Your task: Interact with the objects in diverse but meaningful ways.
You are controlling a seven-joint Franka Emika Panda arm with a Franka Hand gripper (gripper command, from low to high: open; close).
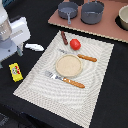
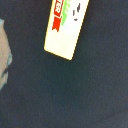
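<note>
My black worktop (image 1: 112,90) carries a beige woven placemat (image 1: 95,70), a yellow rectangular packet with red print (image 1: 16,72) and a white oblong piece (image 1: 34,47) beside it, and a brown flat board (image 1: 107,29) at the far edge.

A plate (image 1: 68,64) sits mid-placemat (image 1: 97,90), a fork (image 1: 65,79) in front, a knife (image 1: 80,56) behind; ball (image 1: 75,44) and stick (image 1: 64,37) lie farther back. Off the mat's left on the worktop (image 1: 30,15): packet (image 1: 16,72), oblong piece (image 1: 34,47).
</note>
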